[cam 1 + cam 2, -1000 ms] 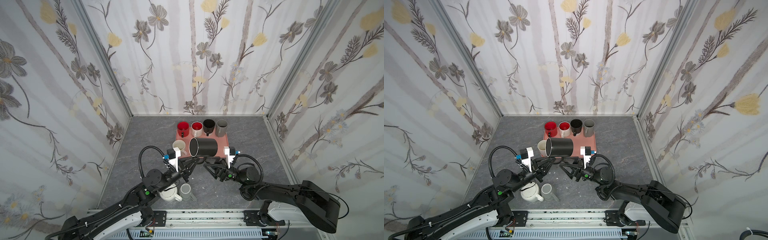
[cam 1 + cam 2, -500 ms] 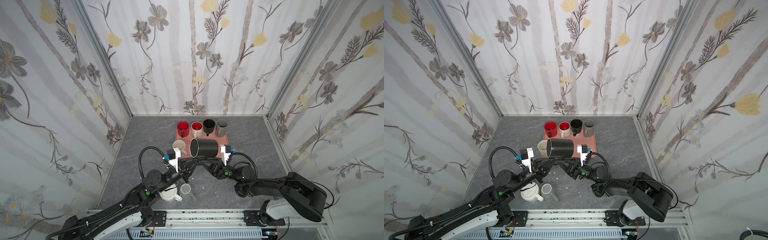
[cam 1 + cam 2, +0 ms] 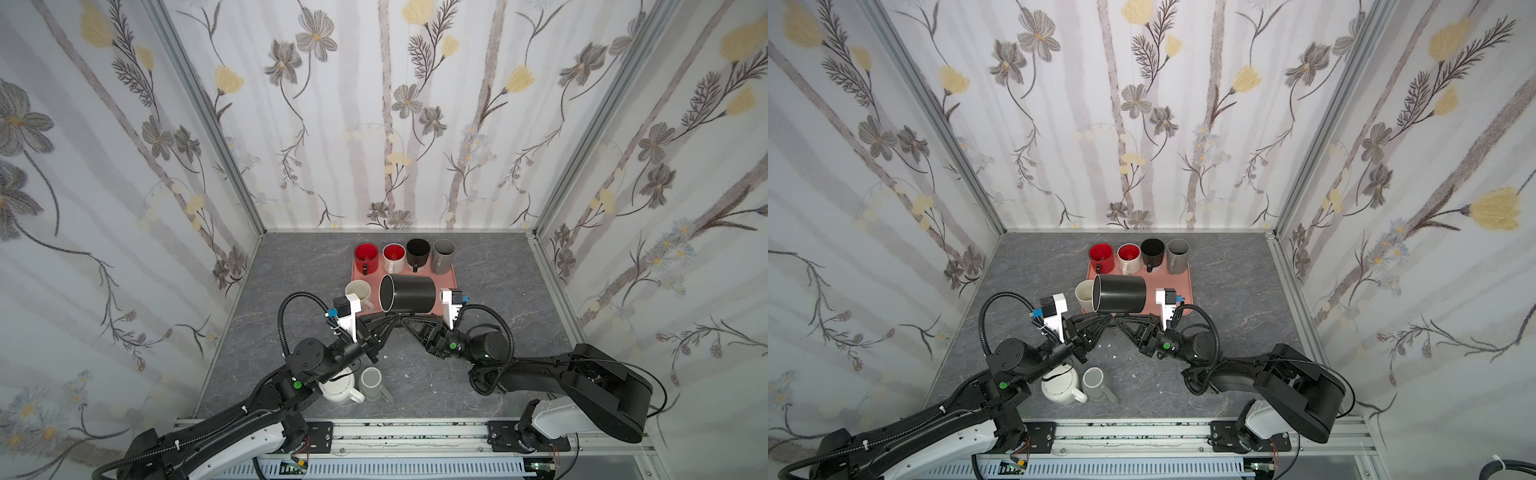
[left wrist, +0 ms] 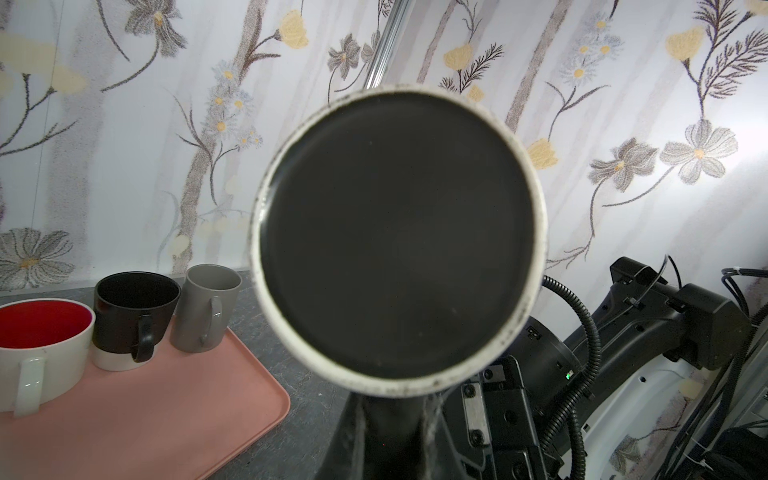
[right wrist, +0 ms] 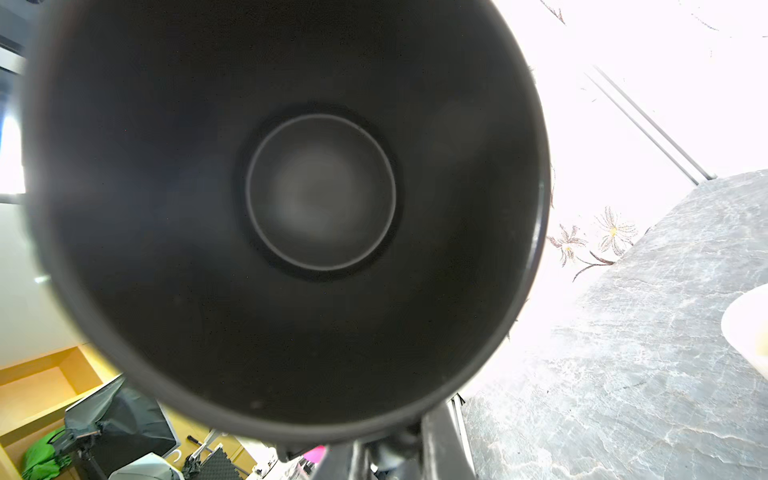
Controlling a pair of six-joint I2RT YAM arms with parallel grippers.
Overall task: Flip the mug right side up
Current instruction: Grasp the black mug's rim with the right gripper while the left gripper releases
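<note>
while the black mug [image 3: 409,293] is held in the air on its side, its pale-ringed base turned to the left of both top views and its mouth to the right, the turn is judged to be about half done, and a passing of the mug between the two arms seems to be the step in hand. the left gripper [image 3: 394,320] is seen closed narrow beneath the mug, on a part hidden by the dark body. the right gripper [image 3: 406,321] is met with it tip to tip at the same spot, its jaws likewise drawn narrow and seemingly clamped there, though the contact itself is not shown. the mug is thus carried directly above both sets of fingertips, over the near edge of the pink tray [image 3: 446,279], near the cream mug [image 3: 358,291] and clear of the table [image 3: 498,270]. for the next move, one grip would have to be let go only once the other is firm. the holding wrist would then need to be rolled until the mouth faces up, and the mug lowered onto its base at a free spot.
</note>
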